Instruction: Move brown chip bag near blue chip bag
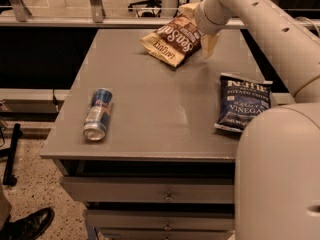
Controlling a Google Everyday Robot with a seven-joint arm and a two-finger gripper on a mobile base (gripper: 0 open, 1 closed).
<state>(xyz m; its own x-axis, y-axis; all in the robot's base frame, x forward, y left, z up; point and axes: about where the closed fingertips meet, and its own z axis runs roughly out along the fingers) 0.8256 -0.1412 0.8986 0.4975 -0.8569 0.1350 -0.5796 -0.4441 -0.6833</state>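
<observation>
Grey tabletop (150, 84) is seen carrying three items, all well apart from one another. At 12 o'clock, close to the far edge, the brown chip bag (172, 41) is found, angled with its tan left end toward 8 o'clock and its right end raised toward the gripper (197, 29). The gripper is placed at that right end, reached down from the white arm (265, 29) that enters from 2 o'clock. The pale fingers (210, 43) are seen one on each side of the bag's end, and the bag is not pinched between them.

The blue chip bag (242, 103) is laid flat at about 4 o'clock, close to the right edge of the tabletop, with its white lettering facing up. A wide stretch of bare surface is left between it and the brown chip bag. Both bags look closed and puffed; what is inside cannot be seen.

A blue and silver drink can (98, 114) is laid on its side at 8 o'clock, its end pointed at the near edge. Whether it has been opened cannot be told.

Below the tabletop, drawers (150, 189) are shown pushed in, so their contents are hidden. A dark shoe (30, 224) is seen on the floor at 7 o'clock.
</observation>
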